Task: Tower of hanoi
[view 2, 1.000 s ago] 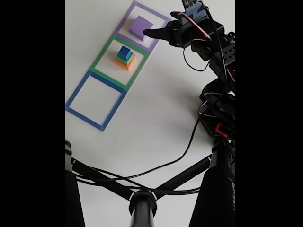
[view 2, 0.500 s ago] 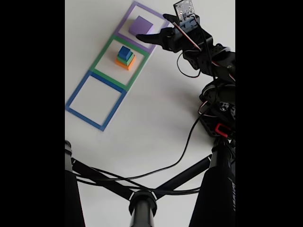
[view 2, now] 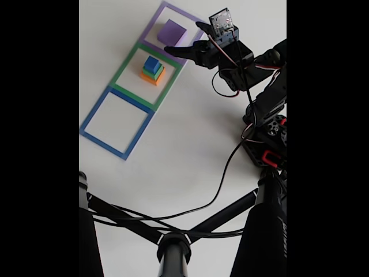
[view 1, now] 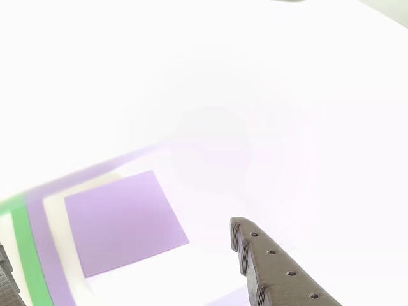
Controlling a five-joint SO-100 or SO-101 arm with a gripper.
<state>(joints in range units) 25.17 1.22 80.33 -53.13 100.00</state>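
- The purple cube [view 2: 172, 32] sits alone inside the purple square [view 2: 190, 16] on the white table [view 2: 190, 138], at about 12 o'clock in the fixed view.
- Just below it, at about 11 o'clock from the frame's middle, the green square [view 2: 128, 74] holds a small stack: blue cube [view 2: 152, 63] on top, green cube [view 2: 157, 71] under it, orange cube [view 2: 151, 78] at the bottom.
- The blue square [view 2: 95, 112], toward 9 o'clock, holds nothing.
- The hand [view 2: 185, 39] hangs just at 3 o'clock of the purple cube, its fingers spread apart, one above and one below the cube's near edge; it grips nothing.
- In the other view, one grey finger [view 1: 274, 268] enters from 5 o'clock, with the purple cube's top [view 1: 124, 220] toward 9 o'clock of it, close but apart.
- Step in hand, as I judge it: lining up on the purple cube, either to take it or having just set it down; I cannot tell which.
- If a pick is next, the hand must move toward the cube so the fingers straddle it squarely, then come down and close, without nudging the stack next door.
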